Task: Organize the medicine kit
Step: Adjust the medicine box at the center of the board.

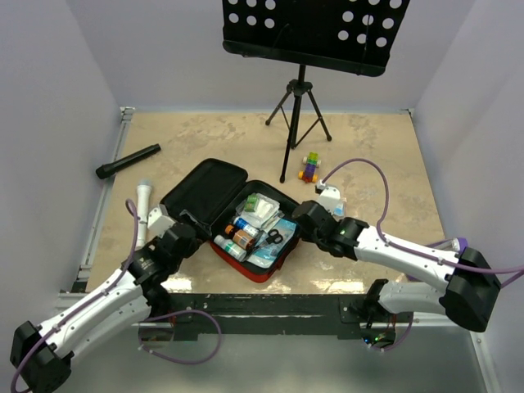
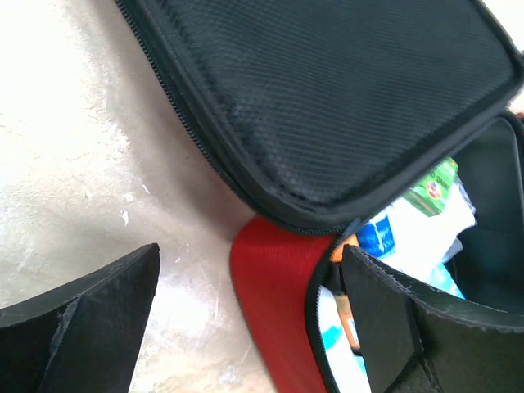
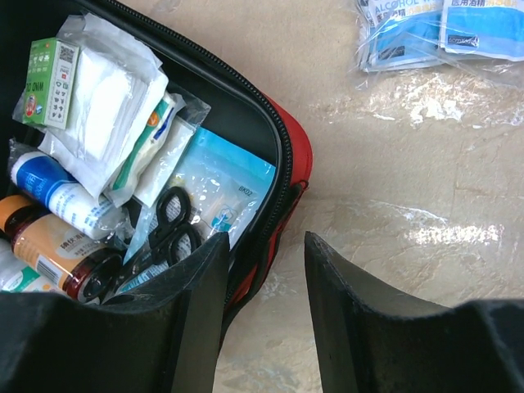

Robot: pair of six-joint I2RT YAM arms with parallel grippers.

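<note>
The medicine kit [image 1: 264,268], a red zip case with black lining, lies open in the middle of the table, its lid [image 1: 205,192] folded back to the left. In the right wrist view it holds black scissors [image 3: 168,225], a brown bottle, two white bottles, white gauze packets [image 3: 106,106] and a blue packet [image 3: 221,184]. My left gripper [image 2: 250,254] stands wide open astride the kit's red near-left wall [image 2: 274,295]. My right gripper [image 3: 266,237] is open too, its left finger over the inside and the zip rim [image 3: 282,192] in the gap.
Blue alcohol-pad packets [image 3: 434,33] lie loose on the table to the right of the kit. A black flashlight [image 1: 128,161] and a white tube [image 1: 143,209] lie at the left. A music stand's tripod [image 1: 299,115] and a coloured block toy [image 1: 309,166] stand behind.
</note>
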